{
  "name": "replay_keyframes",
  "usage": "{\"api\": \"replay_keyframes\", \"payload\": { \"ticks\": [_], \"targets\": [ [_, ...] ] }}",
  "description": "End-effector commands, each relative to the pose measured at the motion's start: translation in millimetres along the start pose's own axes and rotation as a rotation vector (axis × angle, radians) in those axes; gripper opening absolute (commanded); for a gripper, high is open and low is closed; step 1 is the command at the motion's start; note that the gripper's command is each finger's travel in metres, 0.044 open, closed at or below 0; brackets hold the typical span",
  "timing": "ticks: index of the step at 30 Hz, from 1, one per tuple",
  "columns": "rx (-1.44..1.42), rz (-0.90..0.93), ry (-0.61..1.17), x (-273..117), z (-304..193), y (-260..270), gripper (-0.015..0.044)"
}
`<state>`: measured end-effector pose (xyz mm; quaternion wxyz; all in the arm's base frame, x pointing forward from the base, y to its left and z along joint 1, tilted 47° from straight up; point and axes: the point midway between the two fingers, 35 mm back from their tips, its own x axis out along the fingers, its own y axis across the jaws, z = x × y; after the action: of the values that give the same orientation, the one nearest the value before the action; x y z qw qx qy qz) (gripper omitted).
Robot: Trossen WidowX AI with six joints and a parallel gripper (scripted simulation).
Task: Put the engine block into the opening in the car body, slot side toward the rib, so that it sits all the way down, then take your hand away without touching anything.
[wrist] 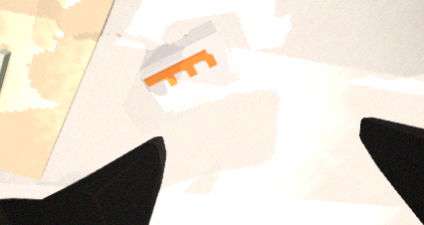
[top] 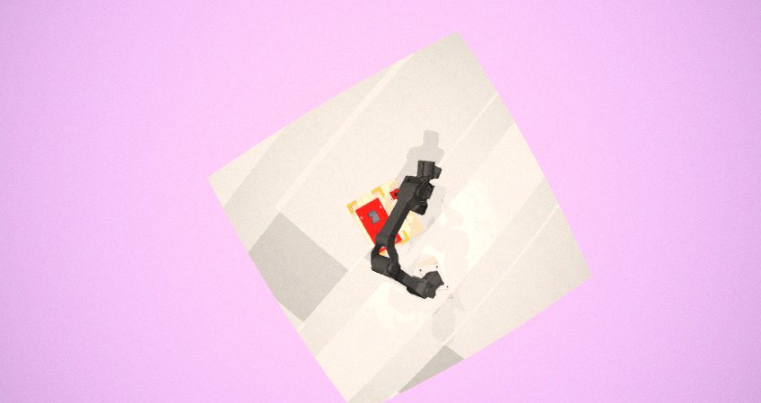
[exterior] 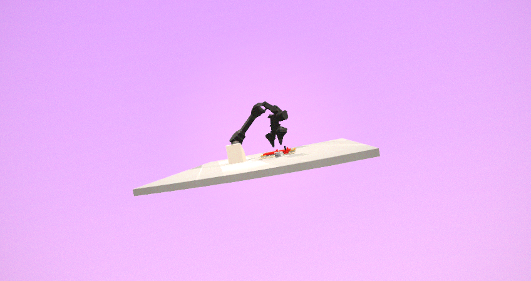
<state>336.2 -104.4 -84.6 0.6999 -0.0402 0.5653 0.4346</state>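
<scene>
The WidowX arm's gripper (wrist: pixel 262 130) hangs spread wide and empty above the pale table (top: pixel 480 105), just off the edge of the tan board (wrist: pixel 30 111). Its two black fingers frame the bottom of the wrist view with nothing between them.

Beyond the fingertips, on the table just beside the tan board and not on it, lies a small pale block with an orange comb-shaped mark (wrist: pixel 186 73). It appears to be the engine block, lying flat and turned at an angle to the fingers.

Farther off, on the tan board itself, sits the red car body (top: pixel 363 228). The grey patch (top: pixel 372 216) in it is likely the opening. The rib is too small to make out.

The block looks rigid, light and smooth-faced, so it is unlikely to deform, but a loose pinch could let it slip or twist. The safest hold seems to be across its two long flat sides, near the middle. The wrist would first need turning to square the fingers with those sides. That hold would also leave the notched orange face readable for lining it up with the rib.
</scene>
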Motion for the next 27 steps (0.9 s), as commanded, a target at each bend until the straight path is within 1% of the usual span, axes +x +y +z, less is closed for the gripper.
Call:
{"api": "replay_keyframes", "payload": {
  "ticks": [1, 8, 16, 17, 20, 25, 27],
  "targets": [
    [-0.124, 0.045, -0.068, -11, 3, 7, 0.0440],
    [-0.303, 0.095, -0.180, -26, 7, 19, 0.0440],
    [-0.320, 0.098, -0.191, -27, 7, 20, 0.0440],
    [-0.320, 0.098, -0.191, -25, 8, 20, 0.0440],
    [-0.320, 0.098, -0.192, 0, 12, 24, 0.0440],
    [-0.320, 0.098, -0.193, 3, 13, 24, 0.0440],
    [-0.320, 0.098, -0.193, 12, 15, 25, 0.0440]
  ]
}}
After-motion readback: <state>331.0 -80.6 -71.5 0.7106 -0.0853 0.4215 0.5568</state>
